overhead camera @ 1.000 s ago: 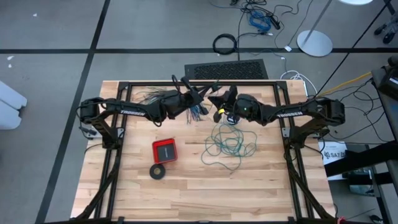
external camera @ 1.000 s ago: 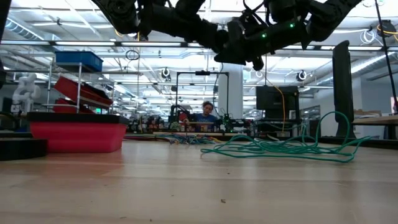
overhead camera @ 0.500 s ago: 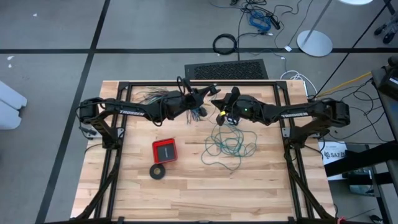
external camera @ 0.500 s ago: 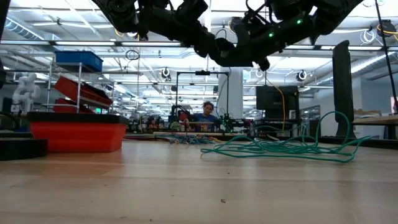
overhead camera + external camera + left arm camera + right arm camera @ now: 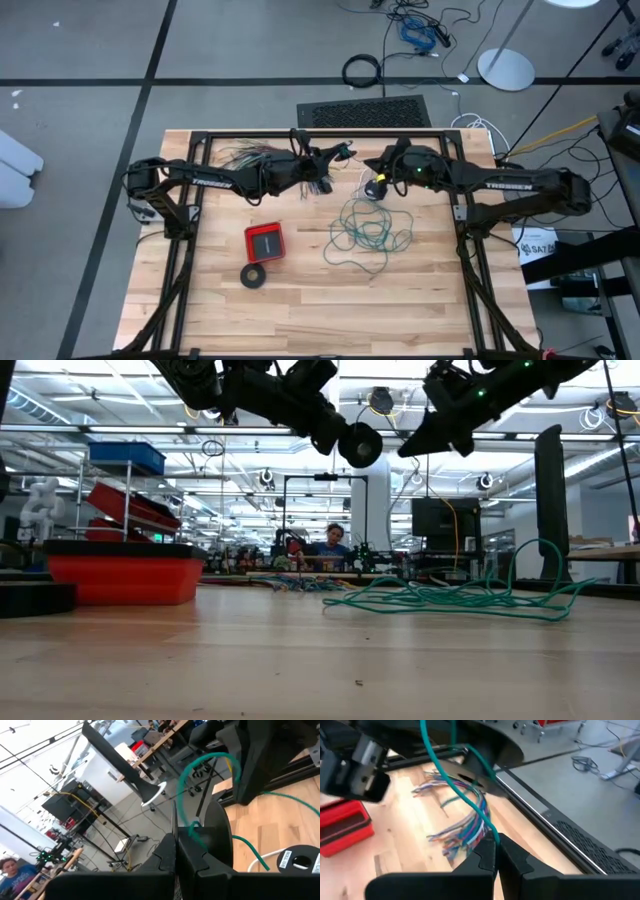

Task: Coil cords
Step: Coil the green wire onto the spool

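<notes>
I had both arms raised over the far half of the pale wooden table (image 5: 300,300), above and beyond the loose tangle of thin teal-green wire (image 5: 368,232) that lay on the boards. I used that tangle as my landmark. The left gripper (image 5: 340,153) hung up and to the far left of it, jaws pressed together on a strand of the same teal wire, which arched out from the closed tips in the left wrist view (image 5: 200,827). The right gripper (image 5: 372,172) sat just beyond the tangle's far edge, jaws likewise pinched shut on a strand of the wire that ran up past its fingertips (image 5: 487,840). The two grippers were near each other but apart.

A small black round piece on a thin white cord (image 5: 374,190) lay at the tangle's far edge. The fanned bundle of many-coloured wires (image 5: 462,827) rested left of and beyond the tangle. A small red square box (image 5: 265,242) sat to the tangle's left, with a black tape-like ring (image 5: 254,276) nearer the front edge beside it.
</notes>
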Controlling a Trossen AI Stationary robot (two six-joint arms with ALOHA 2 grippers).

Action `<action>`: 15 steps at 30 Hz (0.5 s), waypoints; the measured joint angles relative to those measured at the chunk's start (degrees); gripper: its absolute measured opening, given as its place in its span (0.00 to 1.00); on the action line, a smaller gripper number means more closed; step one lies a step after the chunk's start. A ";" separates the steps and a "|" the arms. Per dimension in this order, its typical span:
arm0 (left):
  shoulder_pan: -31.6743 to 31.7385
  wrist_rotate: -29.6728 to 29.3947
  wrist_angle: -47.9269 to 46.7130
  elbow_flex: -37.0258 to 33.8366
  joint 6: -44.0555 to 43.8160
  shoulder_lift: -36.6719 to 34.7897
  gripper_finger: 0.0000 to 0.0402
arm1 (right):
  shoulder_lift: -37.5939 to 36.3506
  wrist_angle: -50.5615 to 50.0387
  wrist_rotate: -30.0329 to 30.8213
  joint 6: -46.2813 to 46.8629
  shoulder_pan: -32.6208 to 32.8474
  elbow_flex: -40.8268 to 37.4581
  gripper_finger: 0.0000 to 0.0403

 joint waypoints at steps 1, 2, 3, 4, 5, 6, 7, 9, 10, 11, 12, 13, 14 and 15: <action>-0.18 0.01 -0.01 0.00 -0.01 0.00 0.00 | -0.55 -1.17 0.28 -0.06 -0.21 0.00 0.00; -0.33 0.00 0.00 0.00 -0.01 0.00 0.00 | -0.90 -2.04 0.45 -0.15 -0.49 0.02 0.00; -0.51 0.01 0.00 0.00 0.00 0.00 0.00 | -1.16 -3.02 1.02 -0.40 -0.86 0.00 0.00; -0.74 0.01 0.05 0.00 -0.01 0.00 0.00 | -1.49 -4.14 1.43 -0.76 -1.14 0.00 0.00; -0.92 0.03 0.14 0.00 -0.01 0.00 0.00 | -1.79 -5.15 1.65 -1.17 -1.44 0.00 0.00; -1.05 0.10 0.17 0.00 -0.01 -0.02 0.00 | -2.00 -5.82 1.87 -1.39 -1.71 0.00 0.00; -1.07 0.32 -0.10 0.00 -0.11 -0.31 0.00 | -2.13 -6.78 2.34 -1.49 -1.98 0.02 0.00; -1.01 0.70 -0.80 -0.02 -0.62 -1.05 0.00 | -2.17 -8.98 3.77 -1.71 -2.48 0.02 0.00; -1.06 0.93 -0.98 -0.02 -1.20 -1.63 0.00 | -2.15 -9.80 4.35 -1.83 -2.91 0.02 0.00; -1.09 1.16 -1.67 -0.02 -1.76 -2.28 0.00 | -2.15 -10.40 4.50 -1.99 -3.44 0.02 0.00; -1.16 1.79 -1.82 -0.02 -2.16 -2.85 0.00 | -2.15 -10.47 4.64 -2.11 -4.00 0.00 0.00; -1.31 2.41 -2.03 -0.02 -2.71 -3.52 0.00 | -2.15 -10.30 4.65 -2.38 -4.62 0.00 0.00; -1.33 3.29 -2.49 -0.02 -3.51 -4.27 0.00 | -2.15 -10.24 4.64 -2.64 -5.10 0.00 0.00; -1.35 4.19 -2.55 -0.02 -4.35 -4.79 0.00 | -2.15 -9.95 4.63 -2.88 -5.50 0.00 0.00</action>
